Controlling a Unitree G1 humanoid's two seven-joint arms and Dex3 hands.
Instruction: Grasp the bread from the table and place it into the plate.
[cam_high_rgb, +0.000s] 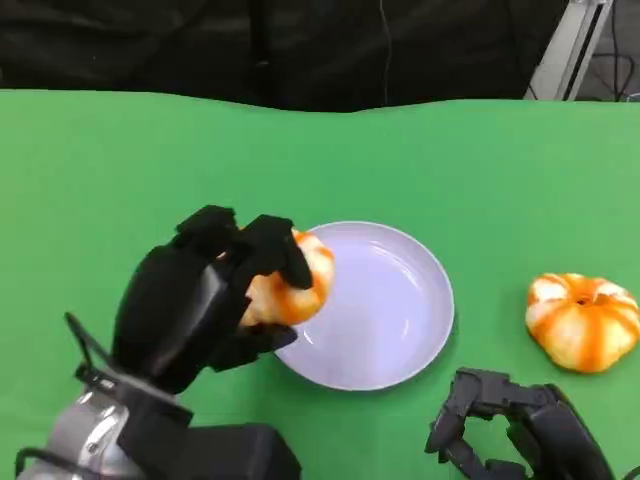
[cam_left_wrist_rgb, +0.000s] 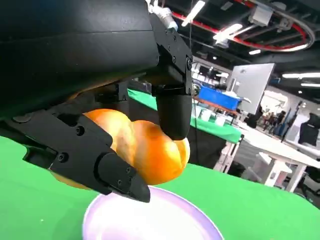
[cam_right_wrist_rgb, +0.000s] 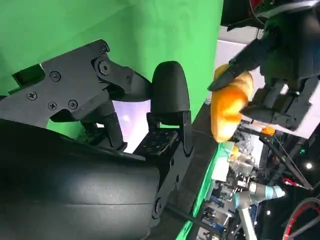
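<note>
Left hand grips the bread over the plate's rim, ready to drop; right hand (fingers curled, empty) idles.

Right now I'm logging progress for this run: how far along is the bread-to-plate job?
Done: the left hand has grasped one bread and lifted it off the table. In hand: it holds the bread above the plate's near rim, not yet set down. Left: lower and release it. A second bread lies on the table beside the plate, near the empty right hand.
</note>
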